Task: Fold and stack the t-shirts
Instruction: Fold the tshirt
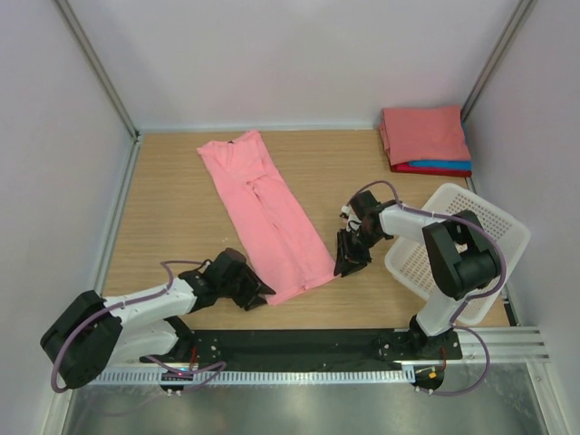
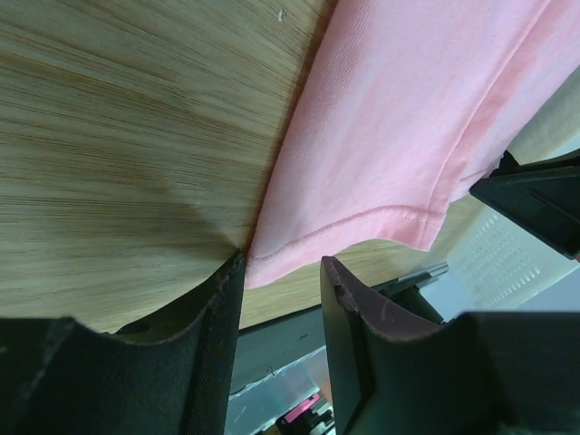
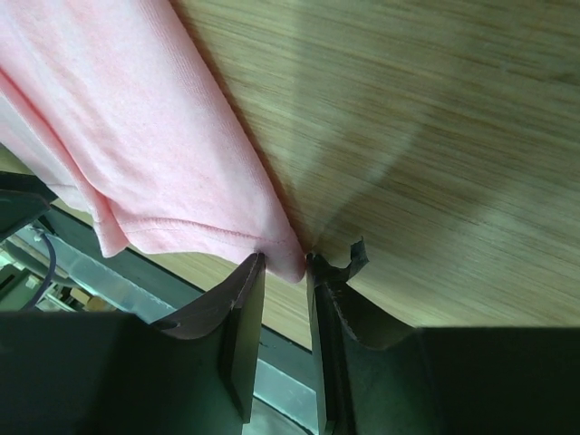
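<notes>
A salmon-pink t-shirt (image 1: pixel 267 213), folded into a long strip, lies diagonally on the wooden table. My left gripper (image 1: pixel 261 294) is down at the near left corner of its hem (image 2: pixel 272 258). Its jaws are open, with the corner just at the tips. My right gripper (image 1: pixel 347 263) is at the hem's right corner (image 3: pixel 290 258). Its jaws are narrowly open, and the tips rest on the table either side of that corner. The fabric lies flat. A stack of folded t-shirts (image 1: pixel 426 138), coral on top with blue and red edges below, sits at the back right.
A white mesh basket (image 1: pixel 494 227) stands at the right, close behind my right arm. Metal frame posts and walls bound the table. The black base rail (image 1: pixel 299 344) runs along the near edge.
</notes>
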Controlling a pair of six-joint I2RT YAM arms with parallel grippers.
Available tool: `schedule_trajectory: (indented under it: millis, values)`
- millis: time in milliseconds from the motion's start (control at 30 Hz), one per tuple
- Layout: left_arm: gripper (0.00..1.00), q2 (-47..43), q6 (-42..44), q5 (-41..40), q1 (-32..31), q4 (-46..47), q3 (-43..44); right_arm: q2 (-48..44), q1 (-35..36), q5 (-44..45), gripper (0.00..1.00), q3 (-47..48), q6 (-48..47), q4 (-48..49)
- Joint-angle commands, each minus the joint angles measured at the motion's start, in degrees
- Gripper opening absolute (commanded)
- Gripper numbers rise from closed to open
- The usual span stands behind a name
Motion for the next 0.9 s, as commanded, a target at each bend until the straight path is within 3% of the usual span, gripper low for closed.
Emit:
schedule_trajectory:
  millis: [0,200,300,400,433,533,867]
  values:
    - [0.42,2.1,-0.2,-2.8,-1.0,-4.1,-1.2,-1.9,0.1,0.9,0.33,-1.2,0.2,2.3]
    - [0.37,2.7,-2.0,-4.6,-2.9,-6.6,-0.4,-2.8,0.0,0.7,0.33,-2.2,1.2,3.0]
    - [0.28,2.6,-2.6,-5.7,-3.5,-8.0,-0.3,-3.4,0.1,0.7,0.33,-2.5,1.3,3.0]
    - [0.08,1.9,-2.7,-7.0,-3.6,-11.4,0.7,-3.8,0.1,0.7,0.21,-3.0,2.3,3.1]
    - [0.01,1.3,-2.4,-7.3,-3.6,-12.6,1.4,-4.1,0.1,0.9,0.11,-3.3,2.9,3.1]
    - [0.0,-0.1,-2.0,-8.0,-3.6,-17.5,3.7,-6.9,0.6,1.0,0.01,-4.7,5.6,3.5]
    - [0.0,-11.8,-2.8,-6.5,-4.7,-29.8,8.0,-24.4,5.4,4.3,0.01,-11.1,12.2,-1.5]
